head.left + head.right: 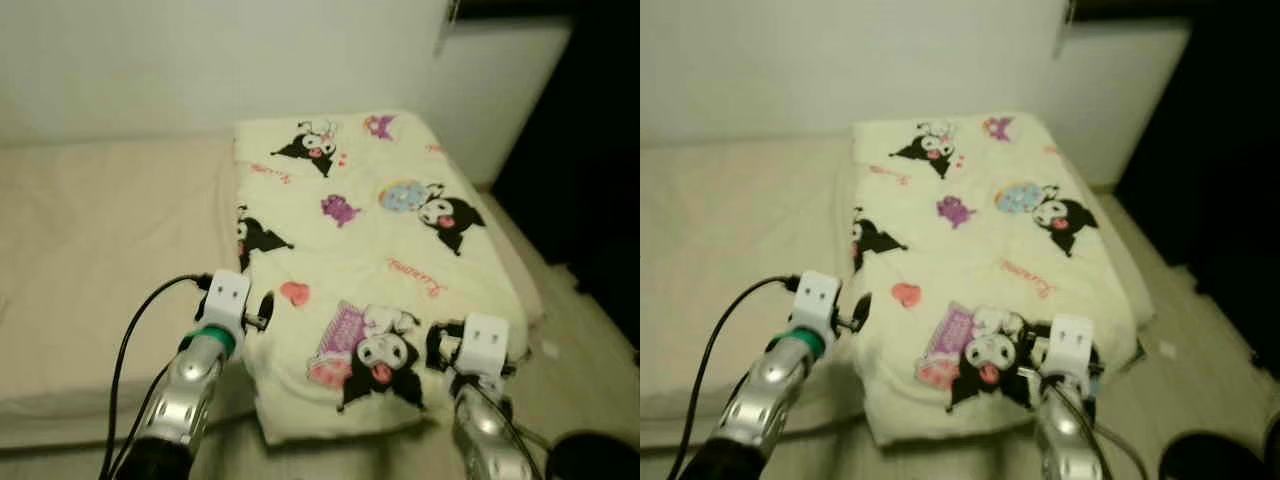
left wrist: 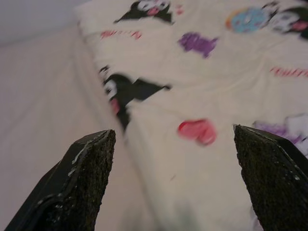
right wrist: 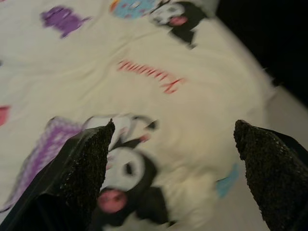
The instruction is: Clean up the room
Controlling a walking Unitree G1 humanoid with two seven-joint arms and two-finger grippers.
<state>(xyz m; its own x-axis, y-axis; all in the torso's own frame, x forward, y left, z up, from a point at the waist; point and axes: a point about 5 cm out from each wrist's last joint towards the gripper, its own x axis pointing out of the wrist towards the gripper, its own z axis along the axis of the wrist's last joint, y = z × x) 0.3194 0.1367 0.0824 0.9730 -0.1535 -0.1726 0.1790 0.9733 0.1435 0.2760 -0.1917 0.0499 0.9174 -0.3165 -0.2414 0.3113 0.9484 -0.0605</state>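
A folded cream blanket (image 1: 380, 260) printed with black cartoon characters lies on the right part of a beige mattress (image 1: 100, 260). My left gripper (image 2: 173, 183) hovers open over the blanket's near left edge, by a red heart print (image 2: 197, 131). My right gripper (image 3: 171, 168) is open above the blanket's near right corner, over a black-and-white character print (image 3: 122, 178). Nothing is between the fingers of either gripper. In the eye views the left wrist (image 1: 225, 305) and right wrist (image 1: 485, 345) sit at the blanket's near end.
A white wall (image 1: 200, 60) runs behind the mattress. To the right a dark gap (image 1: 590, 180) drops beside the bed, with pale floor (image 1: 580, 380) below. A black cable (image 1: 135, 330) loops off my left arm.
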